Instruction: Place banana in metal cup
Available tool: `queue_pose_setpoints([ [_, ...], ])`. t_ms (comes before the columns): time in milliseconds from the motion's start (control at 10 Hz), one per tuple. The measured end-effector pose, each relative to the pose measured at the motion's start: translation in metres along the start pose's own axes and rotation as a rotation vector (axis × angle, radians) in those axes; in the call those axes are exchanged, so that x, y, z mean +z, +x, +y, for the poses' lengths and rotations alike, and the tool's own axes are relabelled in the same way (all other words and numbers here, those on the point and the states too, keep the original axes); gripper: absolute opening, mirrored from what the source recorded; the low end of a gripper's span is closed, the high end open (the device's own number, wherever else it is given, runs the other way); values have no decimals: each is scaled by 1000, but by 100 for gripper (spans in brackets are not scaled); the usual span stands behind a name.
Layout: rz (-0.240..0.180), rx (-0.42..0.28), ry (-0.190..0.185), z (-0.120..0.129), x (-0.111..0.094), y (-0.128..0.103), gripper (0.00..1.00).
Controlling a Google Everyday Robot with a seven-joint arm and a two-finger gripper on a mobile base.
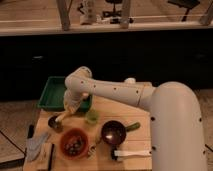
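The big white arm (112, 92) reaches from the right side across the wooden surface (137, 114). It bends at a round joint over the green tray (50, 95) and then points down and to the left. The gripper (67, 111) hangs low, and its fingers are closed around the banana (61, 118).

The banana is tilted. Its low end points down and left from the fingers, right at the metal cup (53, 124). I cannot tell if the tip is inside the cup.

A light green cup (91, 117) stands just to the right of the fingers. The orange bowl (75, 143) sits nearer the front edge, below the fingers. The dark metal bowl (113, 132) is farther right. A grey cloth (36, 147) lies at the front left.
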Motion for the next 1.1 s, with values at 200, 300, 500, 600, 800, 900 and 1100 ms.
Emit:
queue_pose_setpoints([
  [200,-11,-29,-10,-5,2,-10,0],
  [300,-22,-55,-20,-10,5,-19,0],
  [500,-38,-93,-41,-17,10,-30,0],
  [600,-47,-112,-51,-21,13,-36,0],
  [800,-56,-134,-69,-23,16,-42,0],
  [900,-60,-145,-74,-25,17,-45,0],
  [1100,-67,-172,-93,-28,21,-54,0],
])
